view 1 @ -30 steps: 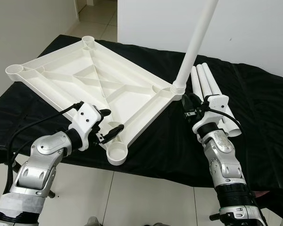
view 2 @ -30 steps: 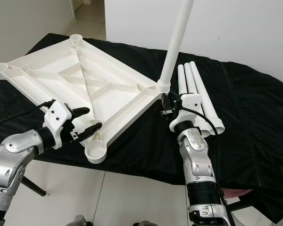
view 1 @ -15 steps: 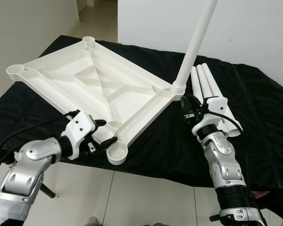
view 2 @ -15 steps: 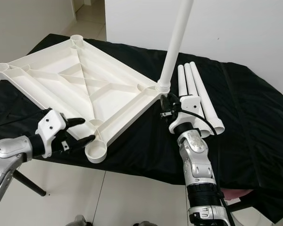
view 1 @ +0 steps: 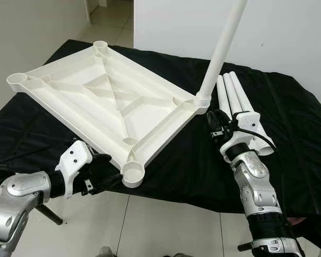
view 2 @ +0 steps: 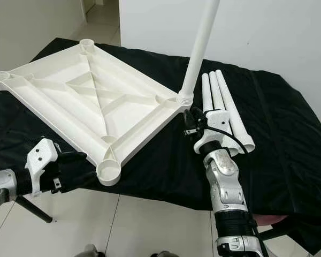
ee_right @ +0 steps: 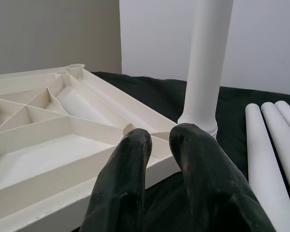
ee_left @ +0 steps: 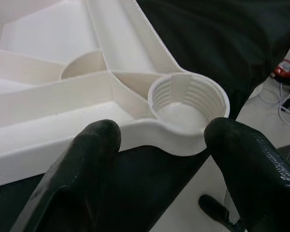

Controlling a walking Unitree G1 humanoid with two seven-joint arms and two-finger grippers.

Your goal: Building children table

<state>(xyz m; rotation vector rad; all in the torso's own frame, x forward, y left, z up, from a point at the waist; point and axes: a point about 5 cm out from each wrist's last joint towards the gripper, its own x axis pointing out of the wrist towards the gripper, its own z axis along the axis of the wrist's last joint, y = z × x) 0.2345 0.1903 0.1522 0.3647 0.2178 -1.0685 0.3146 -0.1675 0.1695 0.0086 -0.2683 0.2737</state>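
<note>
The white table top [view 1: 96,101] lies upside down on a black-covered table [view 1: 294,134], ribs facing up. One white leg [view 1: 220,53] stands upright in its right corner socket. Three loose white legs [view 1: 236,99] lie side by side just right of it. My left gripper [view 1: 106,174] is open, low at the table's front edge, just left of the empty threaded front corner socket [ee_left: 188,104] and not touching it. My right gripper [view 1: 214,124] is shut on nothing, just in front of the standing leg's base, its fingers [ee_right: 130,164] pointing at it.
Empty sockets sit at the far corner [view 1: 100,45] and the left corner [view 1: 15,80]. The front corner lies just inside the table's front edge. A white wall [view 1: 289,37] stands behind, and a doorway opens at the back left.
My left gripper has drawn back and down from the table top's front rim, still open. The right gripper has stayed in place.
</note>
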